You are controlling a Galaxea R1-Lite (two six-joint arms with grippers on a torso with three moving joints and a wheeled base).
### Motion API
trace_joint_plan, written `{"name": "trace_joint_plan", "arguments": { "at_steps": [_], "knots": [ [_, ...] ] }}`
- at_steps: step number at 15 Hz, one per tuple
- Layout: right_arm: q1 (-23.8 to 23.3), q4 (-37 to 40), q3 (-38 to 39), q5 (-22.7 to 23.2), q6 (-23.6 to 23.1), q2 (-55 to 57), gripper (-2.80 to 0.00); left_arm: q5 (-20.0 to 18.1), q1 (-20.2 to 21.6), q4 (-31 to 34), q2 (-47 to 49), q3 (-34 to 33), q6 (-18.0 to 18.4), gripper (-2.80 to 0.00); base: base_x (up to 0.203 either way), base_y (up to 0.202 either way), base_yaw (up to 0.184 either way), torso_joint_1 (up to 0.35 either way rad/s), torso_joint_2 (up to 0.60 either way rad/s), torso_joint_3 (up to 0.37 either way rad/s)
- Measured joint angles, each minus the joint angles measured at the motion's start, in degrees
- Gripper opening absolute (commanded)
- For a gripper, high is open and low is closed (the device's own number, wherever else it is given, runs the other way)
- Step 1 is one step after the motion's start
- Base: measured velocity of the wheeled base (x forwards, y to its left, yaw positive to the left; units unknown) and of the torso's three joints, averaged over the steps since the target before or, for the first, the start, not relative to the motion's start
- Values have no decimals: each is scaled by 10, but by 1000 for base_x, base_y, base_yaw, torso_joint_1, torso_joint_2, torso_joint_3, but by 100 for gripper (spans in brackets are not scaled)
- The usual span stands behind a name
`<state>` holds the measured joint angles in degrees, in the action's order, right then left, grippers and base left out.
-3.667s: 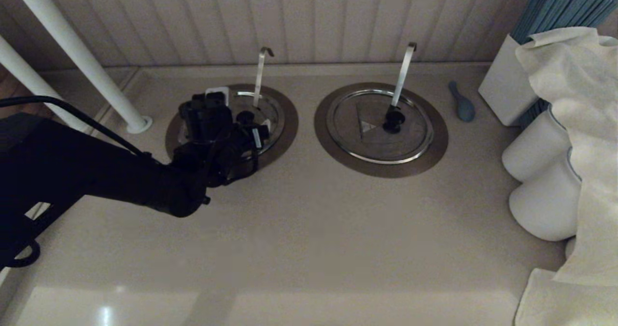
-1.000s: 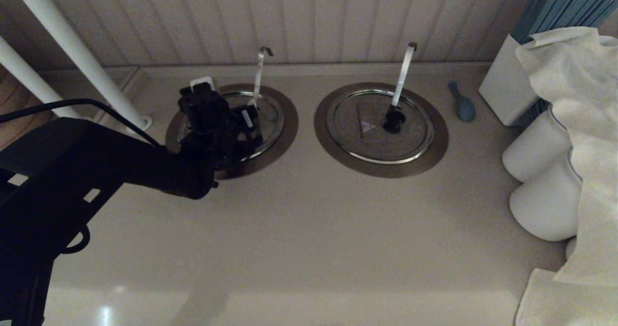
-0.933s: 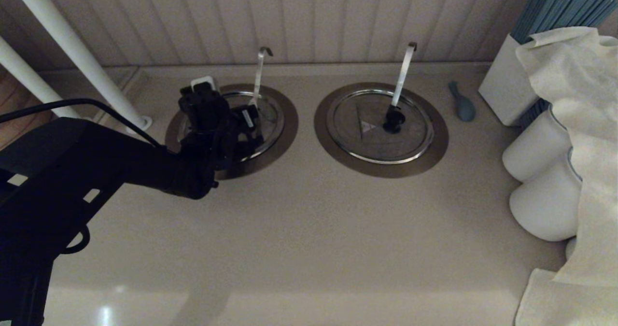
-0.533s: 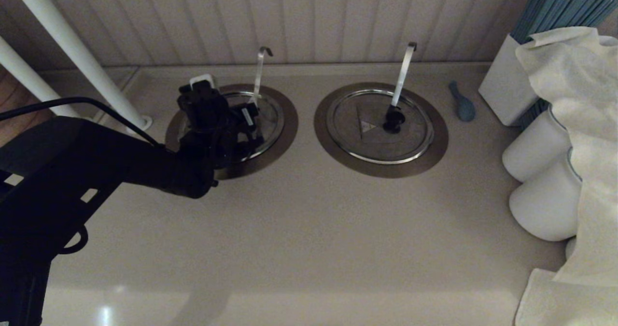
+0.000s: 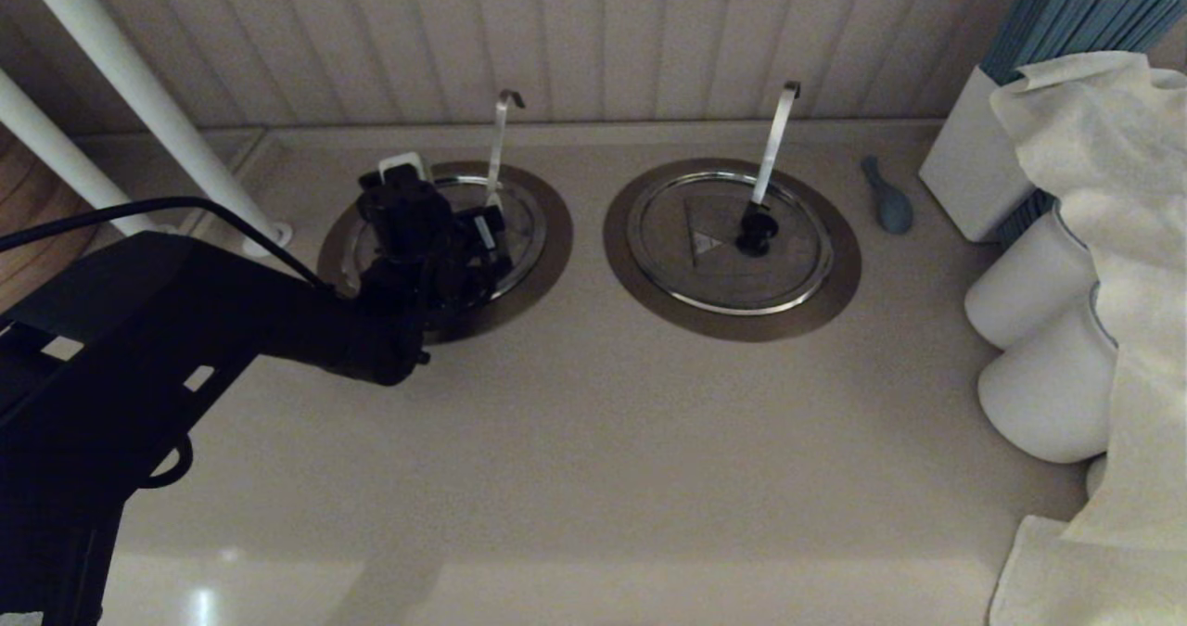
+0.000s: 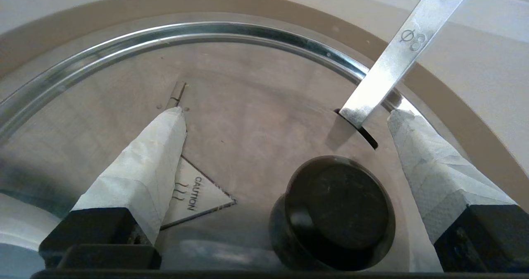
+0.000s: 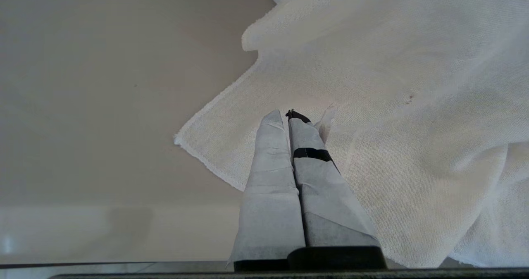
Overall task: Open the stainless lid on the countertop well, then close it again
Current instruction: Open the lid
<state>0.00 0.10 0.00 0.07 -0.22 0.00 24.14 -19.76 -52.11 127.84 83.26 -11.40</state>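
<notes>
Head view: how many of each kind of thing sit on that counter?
Round brushed-steel lids: 2
Upright steel rods: 2
White rolls: 2
White box of blue sheets: 1
Small blue spoon-shaped thing: 1
Cream cloth: 1
Total: 9

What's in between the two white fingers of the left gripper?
The left wrist view shows the stainless lid there, with its black knob and caution sticker.
</notes>
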Motion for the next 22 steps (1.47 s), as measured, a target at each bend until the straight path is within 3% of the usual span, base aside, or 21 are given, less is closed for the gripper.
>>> {"name": "trace_joint_plan", "arguments": {
  "at_steps": [5,18,22],
  "knots": [
    [0,-1,0,0,0,0,-280,1,-3,-1,6,-1,8,0,0,0,0,0,0,0],
    [0,0,0,0,0,0,-280,-1,-20,3,-23,-48,79,0,0,0,0,0,0,0],
    [-1,0,0,0,0,0,-280,0,-17,3,-19,-44,80,0,0,0,0,0,0,0]
  ]
}}
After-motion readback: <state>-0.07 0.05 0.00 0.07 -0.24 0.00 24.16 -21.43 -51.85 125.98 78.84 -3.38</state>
